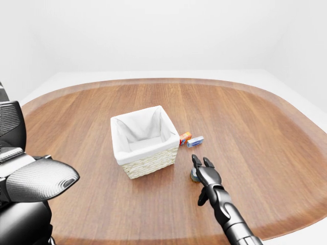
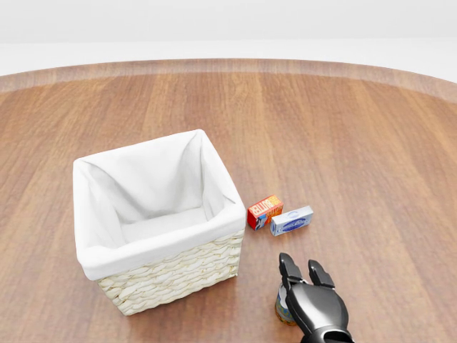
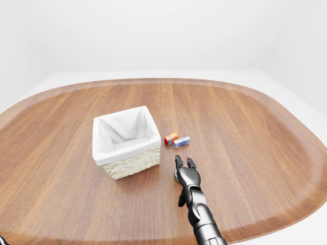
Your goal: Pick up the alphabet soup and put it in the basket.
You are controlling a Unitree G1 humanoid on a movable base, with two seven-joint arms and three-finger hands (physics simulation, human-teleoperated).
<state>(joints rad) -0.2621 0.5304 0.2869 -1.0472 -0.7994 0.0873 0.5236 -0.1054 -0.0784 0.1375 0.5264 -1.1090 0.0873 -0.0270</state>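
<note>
The alphabet soup can [image 2: 283,309] stands on the wooden table to the right of the basket, near the bottom of the head view, mostly hidden under my right hand. My right hand [image 2: 303,266] is directly over the can with its fingers open and pointing up the view. The wicker basket [image 2: 178,275] with a white cloth liner stands left of the can and holds nothing I can see. My left hand does not show; only a part of my left arm [image 1: 36,178] shows at the lower left of the left-eye view.
A small red-orange box [image 2: 264,211] and a blue-white box [image 2: 291,221] lie side by side just right of the basket, above the can in the head view. The oval wooden table [image 2: 357,143] extends all around, with a white floor beyond its edge.
</note>
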